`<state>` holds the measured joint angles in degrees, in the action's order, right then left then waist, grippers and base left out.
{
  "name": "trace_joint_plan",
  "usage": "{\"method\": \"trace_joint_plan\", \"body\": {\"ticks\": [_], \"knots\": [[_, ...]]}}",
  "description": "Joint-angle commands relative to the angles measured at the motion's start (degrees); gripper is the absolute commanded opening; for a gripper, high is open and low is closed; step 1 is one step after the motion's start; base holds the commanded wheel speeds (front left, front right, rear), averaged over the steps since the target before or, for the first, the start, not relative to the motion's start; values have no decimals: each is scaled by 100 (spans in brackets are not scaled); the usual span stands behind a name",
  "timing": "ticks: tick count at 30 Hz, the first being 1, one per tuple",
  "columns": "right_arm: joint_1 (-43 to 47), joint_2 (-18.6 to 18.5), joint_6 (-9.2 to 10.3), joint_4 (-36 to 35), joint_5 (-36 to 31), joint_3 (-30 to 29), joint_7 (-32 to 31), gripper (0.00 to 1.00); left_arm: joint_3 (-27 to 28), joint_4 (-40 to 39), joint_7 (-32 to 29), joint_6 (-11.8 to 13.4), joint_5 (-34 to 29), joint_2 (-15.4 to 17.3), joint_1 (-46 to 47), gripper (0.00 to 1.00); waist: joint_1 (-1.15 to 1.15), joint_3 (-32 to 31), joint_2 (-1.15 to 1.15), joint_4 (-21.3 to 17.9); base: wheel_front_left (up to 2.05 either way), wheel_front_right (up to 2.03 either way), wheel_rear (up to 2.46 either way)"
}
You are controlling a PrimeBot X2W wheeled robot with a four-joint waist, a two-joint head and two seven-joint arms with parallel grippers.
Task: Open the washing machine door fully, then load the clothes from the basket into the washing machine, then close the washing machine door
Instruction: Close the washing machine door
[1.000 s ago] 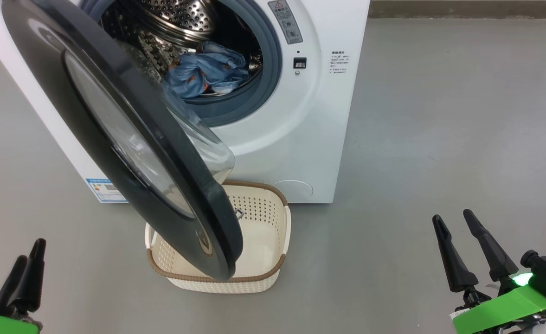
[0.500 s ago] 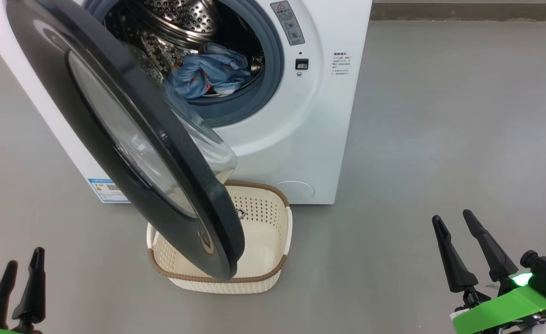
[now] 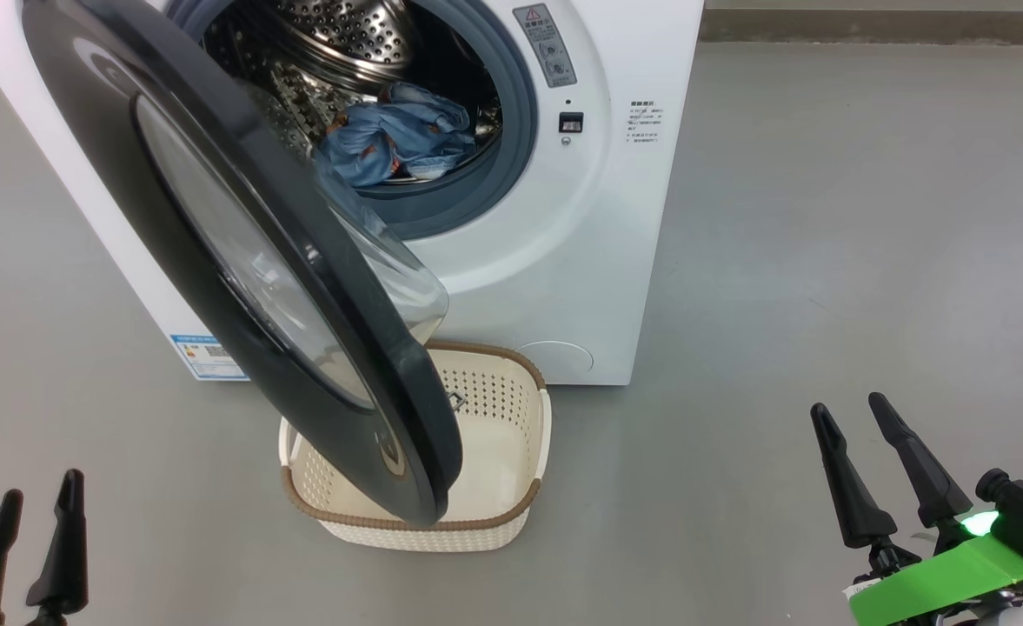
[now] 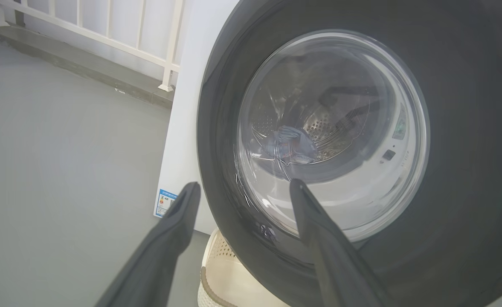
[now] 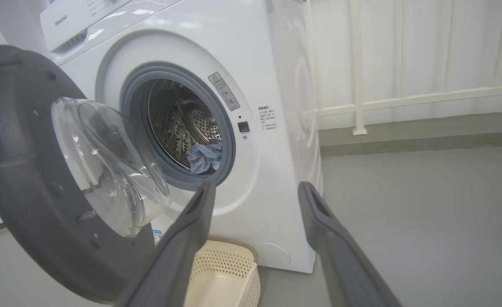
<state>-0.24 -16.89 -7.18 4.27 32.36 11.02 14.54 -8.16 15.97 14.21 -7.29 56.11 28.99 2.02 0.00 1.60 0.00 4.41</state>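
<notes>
door open over the basket, clothes in the drum: closing remains

door (image 3: 215, 243) stands swung out from the washer (image 3: 615, 261), hinged on the washer's left side. its free edge reaches toward the robot and hangs over the basket (image 3: 511, 513). clothes (image 3: 398, 139) lie as a blue bundle low in the drum (image 3: 346, 35). what shows of the basket's inside is bare, though the door hides part of it. loading looks done, so i judge closing to be the step in hand.

the relation that matters: the door's glossy outer face looks toward the left claw (image 3: 42, 487), which sits down and left of it, well apart. in the left wrist view the fingers aim straight at that face and its glass. the right claw (image 3: 846, 404) is over the floor (image 3: 824, 217) at the lower right, on the inner-face side, also well apart. the door is round, so it has no long axis; its plane slants from the hinge toward the robot. the left arm is on the side from which a push would swing it shut. both claws are spread wide and hold nothing.

against a second ago, the whole head view has slid a little down and right, which is the camera moving, not the washer. the left claw sits lower and turned, its two fingers side by side instead of overlapped. the right claw keeps its place.
</notes>
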Motion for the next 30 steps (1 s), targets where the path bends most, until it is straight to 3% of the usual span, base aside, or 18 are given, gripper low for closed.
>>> {"method": "trace_joint_plan", "body": {"ticks": [1,30], "knots": [[-50,-141,-31,-130,20,94,46,100,276,-57,69,-20,-105,167,127,100,0,0,0,1,0,0,0],[-81,-146,-31,-121,23,88,46,100,1118,-421,78,-20,-2169,-697,-278,100,0,-16,0,21,0,0,0]]}}
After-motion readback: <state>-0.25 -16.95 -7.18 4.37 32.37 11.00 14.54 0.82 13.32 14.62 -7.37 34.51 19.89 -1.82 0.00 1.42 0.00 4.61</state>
